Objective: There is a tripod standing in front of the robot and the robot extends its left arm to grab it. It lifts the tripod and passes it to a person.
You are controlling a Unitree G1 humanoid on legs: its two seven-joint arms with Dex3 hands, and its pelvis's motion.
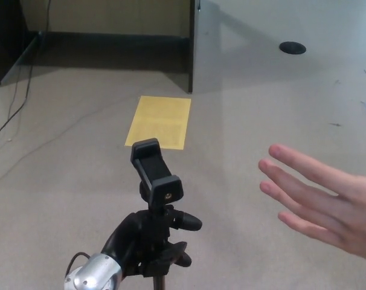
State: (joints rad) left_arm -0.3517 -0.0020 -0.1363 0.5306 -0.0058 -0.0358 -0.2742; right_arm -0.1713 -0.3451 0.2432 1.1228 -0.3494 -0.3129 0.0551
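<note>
Already the tripod [157,199] stands gripped in my left hand [134,241] — fingers clenched round its neck below the phone clamp. A person's hand [319,202] waits open, well right of the tripod; handing over remains.

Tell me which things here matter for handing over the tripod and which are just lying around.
Part of the job: tripod, left hand wrapped around it, person's open hand.
Just lying about: yellow sheet, cable, black disc.

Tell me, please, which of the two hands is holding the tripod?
The black robot hand at bottom left grips the tripod; the person's bare hand on the right is open and apart from it.
</note>
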